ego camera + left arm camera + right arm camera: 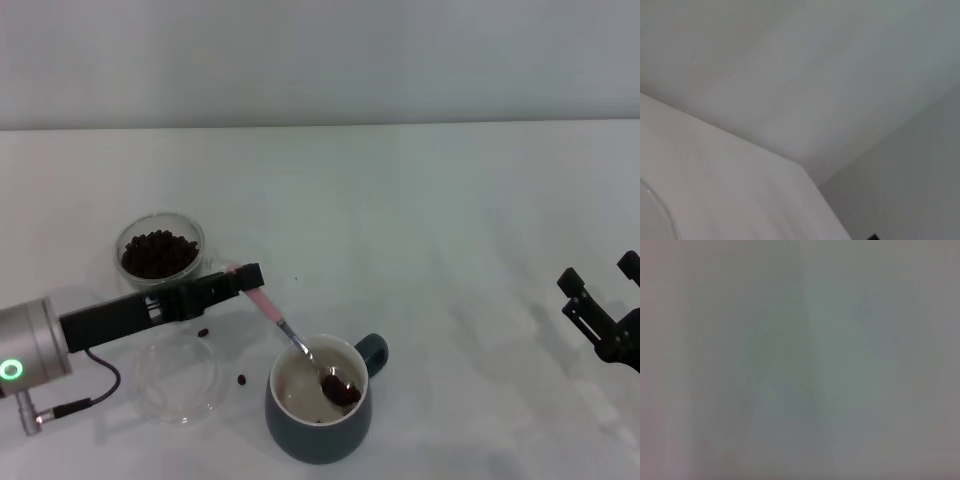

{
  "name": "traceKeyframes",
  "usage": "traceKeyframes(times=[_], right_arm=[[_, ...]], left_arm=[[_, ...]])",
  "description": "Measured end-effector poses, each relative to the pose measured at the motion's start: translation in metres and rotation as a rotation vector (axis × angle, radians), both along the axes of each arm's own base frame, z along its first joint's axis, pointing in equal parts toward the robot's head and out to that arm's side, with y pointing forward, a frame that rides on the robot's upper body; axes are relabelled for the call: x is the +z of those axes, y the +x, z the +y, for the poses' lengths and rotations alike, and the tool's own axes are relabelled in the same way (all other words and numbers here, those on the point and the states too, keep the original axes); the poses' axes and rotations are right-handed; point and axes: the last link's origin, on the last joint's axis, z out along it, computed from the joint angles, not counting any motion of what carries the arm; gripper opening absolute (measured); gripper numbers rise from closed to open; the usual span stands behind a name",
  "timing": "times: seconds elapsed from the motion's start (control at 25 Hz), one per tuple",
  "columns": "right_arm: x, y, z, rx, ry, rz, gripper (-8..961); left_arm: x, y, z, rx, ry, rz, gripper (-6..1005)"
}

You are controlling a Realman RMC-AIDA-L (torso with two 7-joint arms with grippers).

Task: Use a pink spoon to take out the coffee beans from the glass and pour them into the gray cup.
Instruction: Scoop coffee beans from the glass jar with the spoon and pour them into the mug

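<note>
Left gripper (pixel 248 277), lower left of the head view, is pinched closed on the handle end of the pink spoon (pixel 300 345), so you've got the tool in hand. The spoon runs down and to the right, and its bowl sits inside the mouth of the gray cup (pixel 318 405) near the bottom centre, with a small load of coffee beans (pixel 340 388) on it. More beans fill the glass (pixel 160 252) at left, just above your arm. A few strays lie on the table (pixel 450 250), beside the flat clear disc (pixel 177 378).

Looks like you're at the pour. My advice: roll the wrist slowly so the bowl tips toward the middle of the cup, not the rim. Keep the bowl low inside the mouth so nothing bounces out, and wait for the beans to slide off before lifting. Lift straight up, since the neck is close to the rim and could nudge the cup.

Right gripper (pixel 600 300) is parked at the far right edge, fingers spread and holding nothing.
</note>
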Motion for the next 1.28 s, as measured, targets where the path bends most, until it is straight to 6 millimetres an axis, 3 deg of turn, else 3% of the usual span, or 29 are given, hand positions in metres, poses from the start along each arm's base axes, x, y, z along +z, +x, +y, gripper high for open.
traceKeyframes(times=[0.68,1.04,1.28], right_arm=[[0.000,-0.001,0.000,0.002,0.001,0.003,858],[0.000,-0.001,0.000,0.001,0.000,0.005,858],[0.000,-0.001,0.000,0.002,0.001,0.006,858]], left_arm=[[0.012,0.014,0.015,-0.157,0.027,0.125,131],[0.018,0.020,0.018,-0.154,0.046,0.073,131],[0.029,0.017,0.017,-0.065,0.057,-0.017,132]])
